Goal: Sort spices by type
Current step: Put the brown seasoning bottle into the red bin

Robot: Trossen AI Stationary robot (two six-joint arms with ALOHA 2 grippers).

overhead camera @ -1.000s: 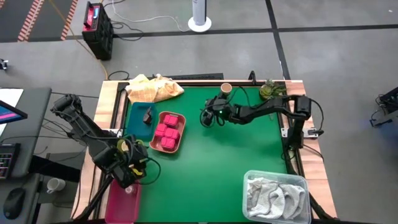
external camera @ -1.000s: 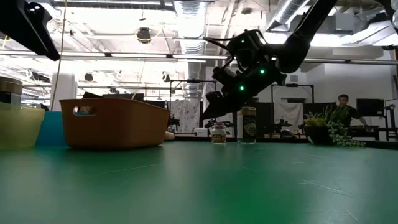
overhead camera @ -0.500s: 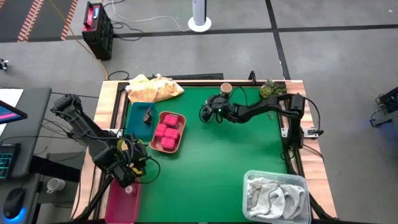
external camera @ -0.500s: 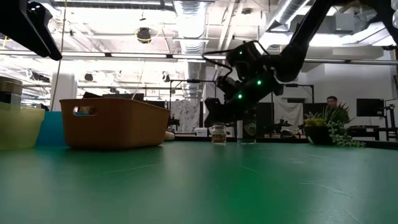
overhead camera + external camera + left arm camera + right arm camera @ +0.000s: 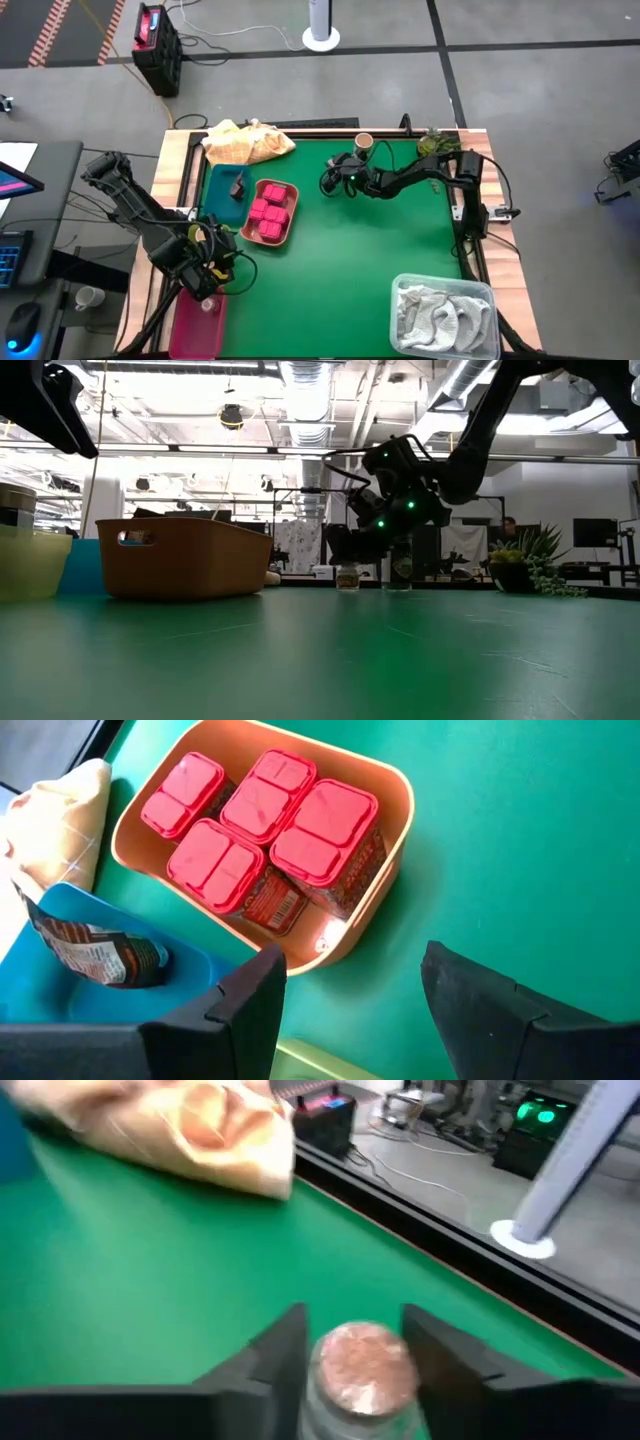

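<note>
A tiny clear jar (image 5: 365, 1370) with a coppery top stands on the green table (image 5: 360, 260) near its far edge, also seen in the low view (image 5: 347, 576). My right gripper (image 5: 335, 172) has come down over it, one finger on each side. Several pink packets (image 5: 262, 830) lie in the salmon tray (image 5: 290, 225). A dark wedge packet (image 5: 95, 955) lies in the blue tray (image 5: 222, 180). A tan cup (image 5: 364, 142) stands at the far edge. My left gripper (image 5: 345, 1010) hangs open at the near left, above the lime tray (image 5: 310, 1065). My right gripper is closing around the jar's upper sides (image 5: 318, 1380) with its two fingers (image 5: 285, 1350), just under the coppery top. The fingers come from the table's right side, slanting down. The jar stands upright with its base on the table (image 5: 347, 588).
A yellow cloth (image 5: 247, 142) lies at the far left corner and a small plant (image 5: 437, 145) at the far right. A clear bin with a white-grey cloth (image 5: 445, 312) sits near right. A magenta tray (image 5: 197, 322) lies at the near left. The table's middle is bare green.
My right gripper has sunk toward the table and edged toward the far edge, rolling a little, until its fingers stand around the small jar. The jar has stayed in place. My left arm has kept still.
</note>
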